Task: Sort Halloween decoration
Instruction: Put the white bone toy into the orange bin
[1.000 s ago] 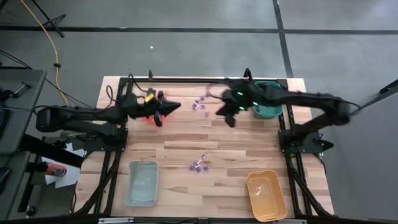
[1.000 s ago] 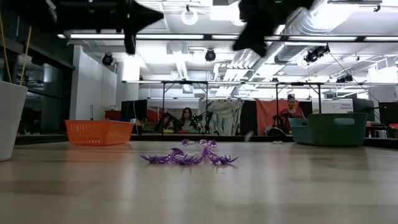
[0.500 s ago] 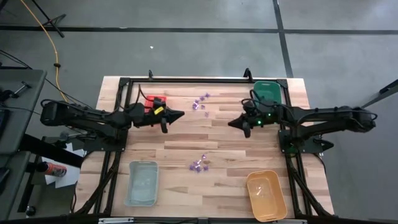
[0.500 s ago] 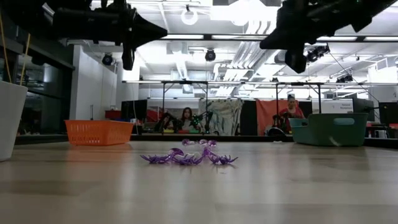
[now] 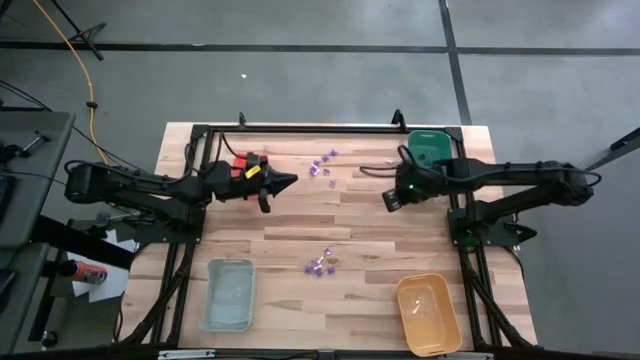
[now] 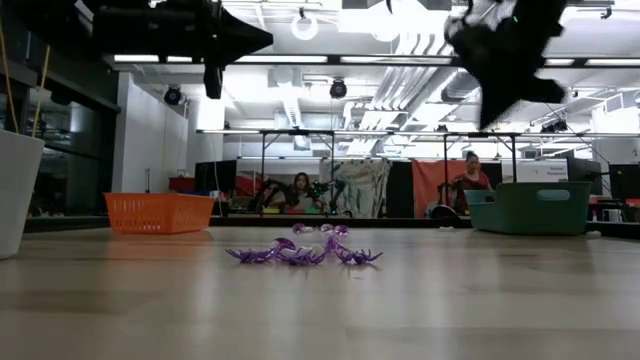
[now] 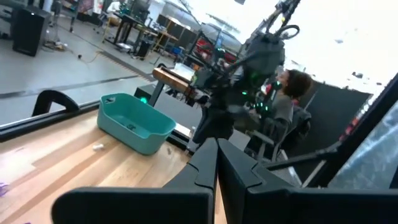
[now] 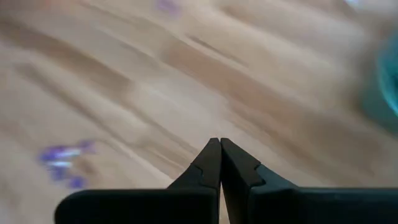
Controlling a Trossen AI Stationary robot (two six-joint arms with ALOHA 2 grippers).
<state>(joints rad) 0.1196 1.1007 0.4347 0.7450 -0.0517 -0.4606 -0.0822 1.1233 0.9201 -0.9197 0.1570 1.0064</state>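
Observation:
The Halloween decoration lies in two small purple clusters: one at the table's far middle (image 5: 322,166), one toward the near middle (image 5: 320,266), seen up close in the low view (image 6: 300,253). My left gripper (image 5: 291,181) hangs shut above the table just right of the red tray, left of the far cluster. My right gripper (image 5: 388,201) is shut too, raised over bare wood left of the green tray; its wrist view is blurred and shows purple pieces (image 8: 62,155) off to one side. Neither gripper holds anything.
Four trays stand near the corners: red (image 5: 243,163) under my left arm, green (image 5: 430,148) at the far right, pale blue (image 5: 228,293) near left, orange (image 5: 428,312) near right. Bare wood lies between the clusters. People sit in the room behind (image 6: 300,190).
My right gripper has drawn back from beside the far cluster toward the table's right and near side, and has tipped from slanting to pointing more downward. My left gripper has shifted slightly right, off the red tray. The pieces have stayed where they were.

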